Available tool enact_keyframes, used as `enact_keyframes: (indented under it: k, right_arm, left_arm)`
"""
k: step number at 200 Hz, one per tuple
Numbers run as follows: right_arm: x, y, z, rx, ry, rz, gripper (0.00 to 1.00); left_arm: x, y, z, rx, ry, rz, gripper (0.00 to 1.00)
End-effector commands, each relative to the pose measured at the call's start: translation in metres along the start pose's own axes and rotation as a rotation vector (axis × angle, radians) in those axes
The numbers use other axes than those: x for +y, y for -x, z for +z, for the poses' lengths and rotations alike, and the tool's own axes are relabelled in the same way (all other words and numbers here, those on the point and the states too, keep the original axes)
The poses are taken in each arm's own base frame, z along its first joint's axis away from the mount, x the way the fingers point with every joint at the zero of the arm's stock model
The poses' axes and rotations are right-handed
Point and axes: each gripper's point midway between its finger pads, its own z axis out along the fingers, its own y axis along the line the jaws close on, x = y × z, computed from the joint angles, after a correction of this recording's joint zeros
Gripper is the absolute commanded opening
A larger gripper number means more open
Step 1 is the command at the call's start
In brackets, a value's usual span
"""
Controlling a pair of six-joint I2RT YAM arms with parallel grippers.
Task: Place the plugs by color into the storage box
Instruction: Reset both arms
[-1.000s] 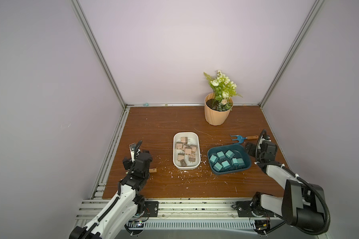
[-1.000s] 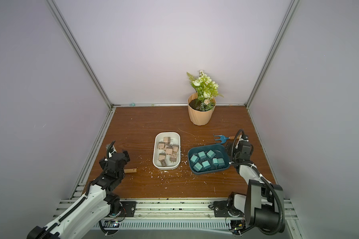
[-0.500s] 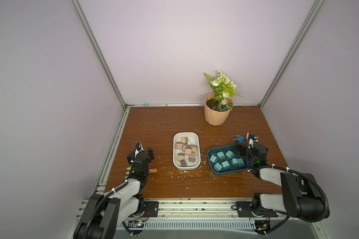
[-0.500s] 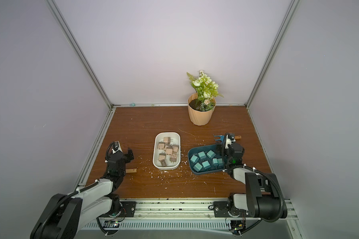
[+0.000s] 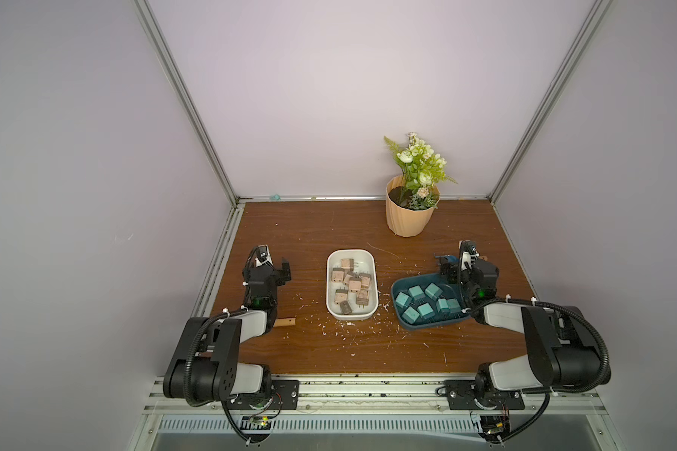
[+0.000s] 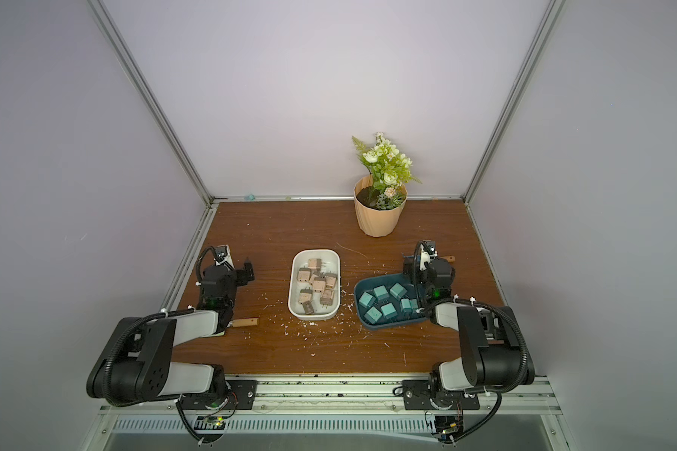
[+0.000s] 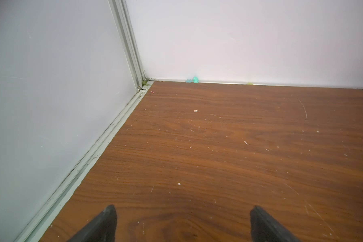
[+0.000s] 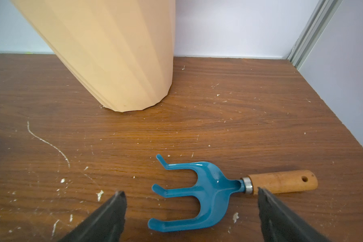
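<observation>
Peach flowerpot point(image 5: 409, 218) at the back; blue garden fork point(image 8: 211, 188) near it

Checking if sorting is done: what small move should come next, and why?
Probably retract both arms to rest: tan plugs lie in the white tub, teal plugs in the blue tub, none visibly loose; left gripper and right gripper open, empty.

In both top views the left arm point(image 5: 247, 324) lies folded at the lower left of the frame, forearm reaching forward. The left gripper point(image 5: 275, 261) has its jaws spread wide, holding nothing. At lower right the right arm point(image 5: 501, 314) mirrors it, and the right gripper point(image 5: 457, 261) is equally wide and empty.
</observation>
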Motion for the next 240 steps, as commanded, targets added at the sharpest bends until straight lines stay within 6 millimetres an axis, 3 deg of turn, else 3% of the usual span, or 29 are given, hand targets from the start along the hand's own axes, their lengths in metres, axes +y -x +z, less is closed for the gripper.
enact_keyframes:
  k: [1,16,37,66,79,240]
  right_arm:
    - [-0.014,0.02,0.014,-0.056,-0.07,-0.01,1.0]
    - [-0.014,0.021,0.013,-0.057,-0.068,-0.008,1.0]
    - [-0.014,0.022,-0.002,-0.122,-0.07,-0.01,1.0]
    - [-0.007,0.019,-0.028,-0.253,-0.055,-0.036,1.0]
    - [-0.009,0.015,-0.021,-0.195,-0.064,-0.033,1.0]
    - [-0.009,0.017,-0.023,-0.214,-0.065,-0.03,1.0]
  left_arm:
    - [0.007,0.008,0.002,-0.079,0.023,-0.023,1.0]
    - [-0.001,0.004,0.007,-0.057,-0.016,0.012,1.0]
    - [0.008,0.002,-0.011,-0.147,0.006,-0.048,1.0]
    - [0.003,0.0,-0.004,-0.105,-0.008,-0.007,1.0]
    - [0.002,-0.001,-0.004,-0.104,-0.009,-0.002,1.0]
    - [-0.003,-0.003,0.004,-0.076,-0.007,0.022,1.0]
